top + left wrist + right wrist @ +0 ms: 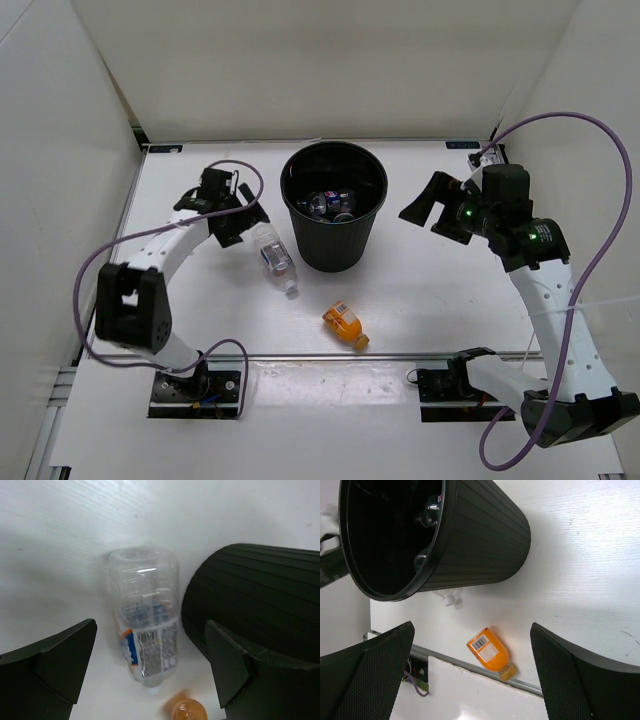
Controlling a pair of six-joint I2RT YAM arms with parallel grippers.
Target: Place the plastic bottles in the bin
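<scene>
The black bin (334,205) stands upright at the table's middle back, with several clear bottles (330,205) inside. A clear bottle with a blue and white label (276,259) lies on the table just left of the bin; in the left wrist view the bottle (146,625) lies between my open fingers, untouched. My left gripper (238,224) is open just above its base end. The short orange bottle (345,325) lies near the front edge, and shows in the right wrist view (489,651). My right gripper (428,210) is open and empty, raised right of the bin (470,535).
White walls enclose the table on the left, back and right. A metal rail (330,357) runs along the front edge just beyond the orange bottle. Purple cables loop off both arms.
</scene>
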